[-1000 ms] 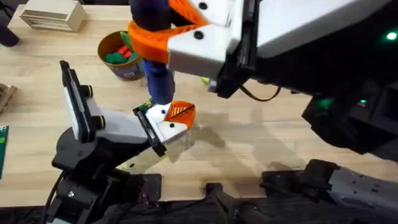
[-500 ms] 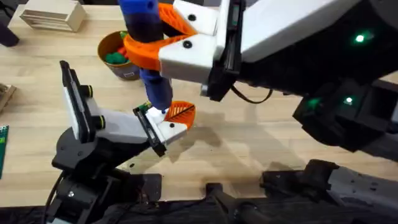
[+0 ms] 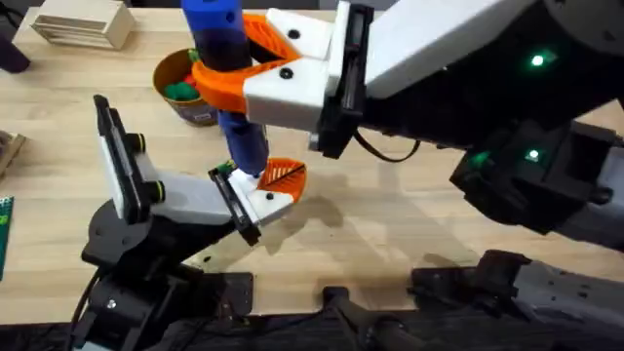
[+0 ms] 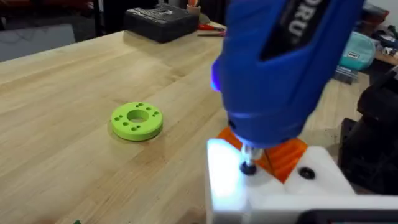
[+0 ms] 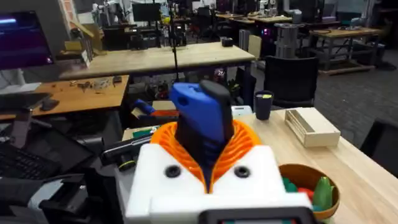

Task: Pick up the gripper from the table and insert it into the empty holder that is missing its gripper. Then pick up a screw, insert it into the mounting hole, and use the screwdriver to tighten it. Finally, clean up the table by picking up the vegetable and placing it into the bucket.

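My right gripper reaches across the table, its orange pads shut on the blue screwdriver, which stands nearly upright. The screwdriver's metal tip presses on a dark screw in the white holder at the tip of my left arm. The orange ribbed gripper sits in that holder, beside the tip, and also shows in the left wrist view. The left gripper rests low over the table. The bucket stands behind the screwdriver with green and red toys inside. The vegetable is in the bucket.
A lime-green ring lies flat on the wood beyond the holder. A pale wooden box sits at the far left corner, beyond the bucket. The right arm's big white link spans the middle and right of the table.
My right gripper has shifted a little to the left with the screwdriver, which now stands straighter. The tip stays on the holder. The left arm has not moved.
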